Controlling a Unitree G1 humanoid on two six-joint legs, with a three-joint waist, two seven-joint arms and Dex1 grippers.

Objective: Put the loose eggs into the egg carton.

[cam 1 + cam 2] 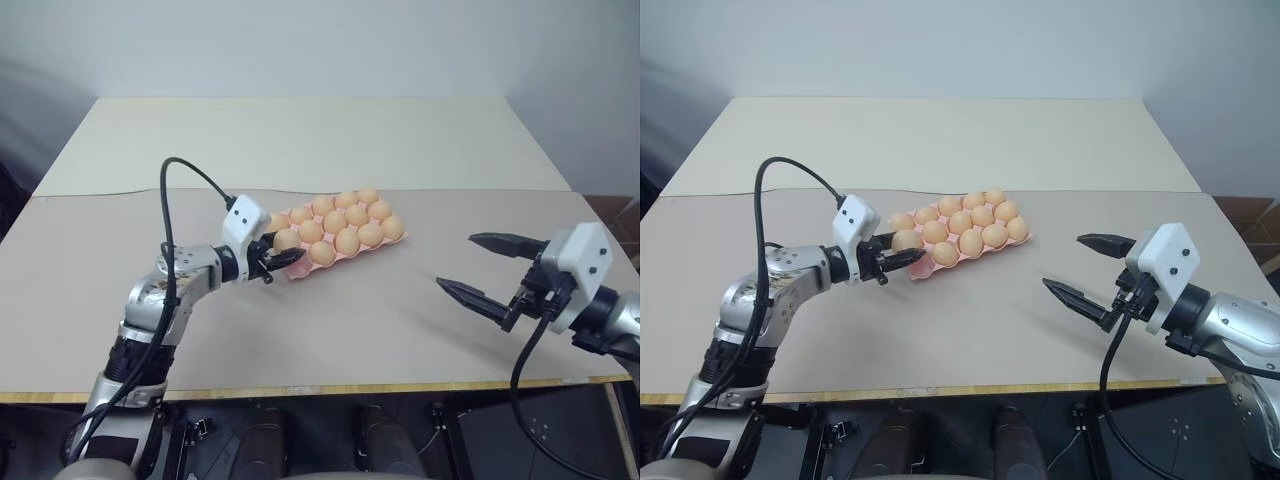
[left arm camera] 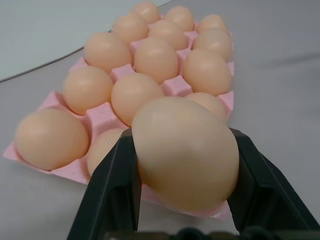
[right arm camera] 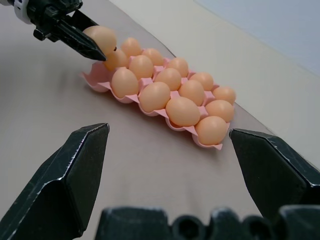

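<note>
Looking down from the head views, the pink moulded egg carton (image 1: 296, 271) lies flat on a smooth beige table (image 1: 330, 330), a little left of the middle, and its round cups are almost all filled with smooth oval eggs of pale orange-tan colour. The left gripper (image 1: 277, 258) has its two black fingers pinching one loose egg (image 1: 285, 240) at the near left corner of the carton, just above the cups. The right gripper (image 1: 480, 265) hangs over bare table, well apart from the carton on its right side, with its pointed black fingers spread wide and nothing between them.

From the left wrist view, the held egg (image 2: 185, 155) looks large and matte, with a soft shine, and the two flat black fingers (image 2: 112, 192) press on its two sides. Behind it, the carton (image 2: 102, 117) shows its thin pink ridges between the seated eggs.

From the right wrist view, the carton (image 3: 97, 80) lies slantwise on the table, and the rows of eggs stand upright in the cups. The left gripper (image 3: 95, 45) holds its egg (image 3: 101, 36) over the far end of the carton. The right gripper's own fingers (image 3: 70, 180) are thick, angular and wide apart.
</note>
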